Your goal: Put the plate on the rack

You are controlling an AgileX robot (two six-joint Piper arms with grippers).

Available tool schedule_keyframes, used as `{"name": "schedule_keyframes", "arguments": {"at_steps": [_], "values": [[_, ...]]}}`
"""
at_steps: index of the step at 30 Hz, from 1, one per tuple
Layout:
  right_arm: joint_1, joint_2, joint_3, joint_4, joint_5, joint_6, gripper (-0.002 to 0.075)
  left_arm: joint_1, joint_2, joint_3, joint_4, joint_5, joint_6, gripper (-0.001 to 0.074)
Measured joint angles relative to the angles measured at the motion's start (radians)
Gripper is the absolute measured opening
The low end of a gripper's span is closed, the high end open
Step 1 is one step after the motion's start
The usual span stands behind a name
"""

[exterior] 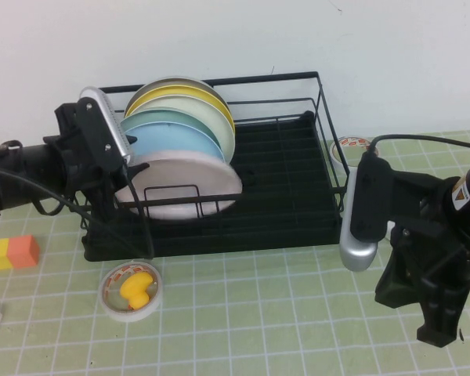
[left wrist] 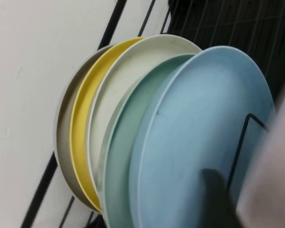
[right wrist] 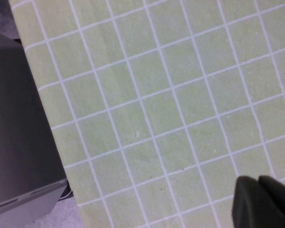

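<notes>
Right gripper (exterior: 439, 333): nearest my camera, parked high over the green grid mat (exterior: 282, 313); I see its dark fingers (right wrist: 263, 202) pressed together. Left gripper (exterior: 113, 184): at the rack's (exterior: 298, 196) left end, against the pink plate (exterior: 189, 184); whether its fingers clamp the rim, I cannot tell. Plate stands upright in the rack, frontmost, before the light blue plate (exterior: 172, 141).
</notes>
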Motion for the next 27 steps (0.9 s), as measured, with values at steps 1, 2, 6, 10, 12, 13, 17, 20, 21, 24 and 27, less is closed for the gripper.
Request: {"name": "schedule_keyframes", "arguments": {"at_steps": [1, 2, 6, 10, 12, 13, 17, 20, 21, 24, 27], "values": [[0.000, 0.000, 0.000, 0.000, 0.000, 0.005, 0.0001, 0.000, 0.000, 0.000, 0.000, 0.000, -0.013, 0.0345], [0.000, 0.000, 0.000, 0.000, 0.000, 0.010, 0.0001, 0.000, 0.000, 0.000, 0.000, 0.000, -0.022, 0.0372], [0.000, 0.000, 0.000, 0.000, 0.006, 0.021, 0.0001, 0.000, -0.002, 0.000, 0.000, 0.004, -0.047, 0.0417], [0.000, -0.001, 0.000, -0.051, 0.061, 0.065, 0.0001, 0.000, -0.054, 0.000, 0.000, 0.008, -0.120, 0.0381], [0.000, -0.006, 0.000, -0.127, 0.101, 0.115, 0.0001, 0.000, -0.101, 0.000, 0.000, -0.013, -0.172, 0.0337], [0.000, -0.011, 0.000, -0.164, 0.121, 0.138, 0.0001, 0.000, -0.132, 0.000, 0.000, -0.036, -0.210, 0.0307], [0.000, -0.061, 0.000, -0.332, 0.161, 0.254, 0.0001, 0.000, -0.265, 0.000, -0.004, -0.204, -0.404, 0.0155], [-0.001, -0.127, 0.000, -0.396, 0.162, 0.341, 0.0001, 0.000, -0.360, 0.000, -0.011, -0.392, -0.560, 0.0050], [-0.001, -0.158, 0.000, -0.403, 0.162, 0.365, 0.0001, 0.000, -0.393, 0.000, -0.015, -0.471, -0.619, 0.0032], [-0.001, -0.259, 0.008, -0.407, 0.139, 0.424, 0.0001, 0.000, -0.482, 0.000, -0.035, -0.701, -0.795, 0.0010], [-0.001, -0.385, 0.039, -0.404, 0.074, 0.462, 0.0000, 0.000, -0.576, 0.013, -0.052, -0.917, -0.941, 0.0004]]}}
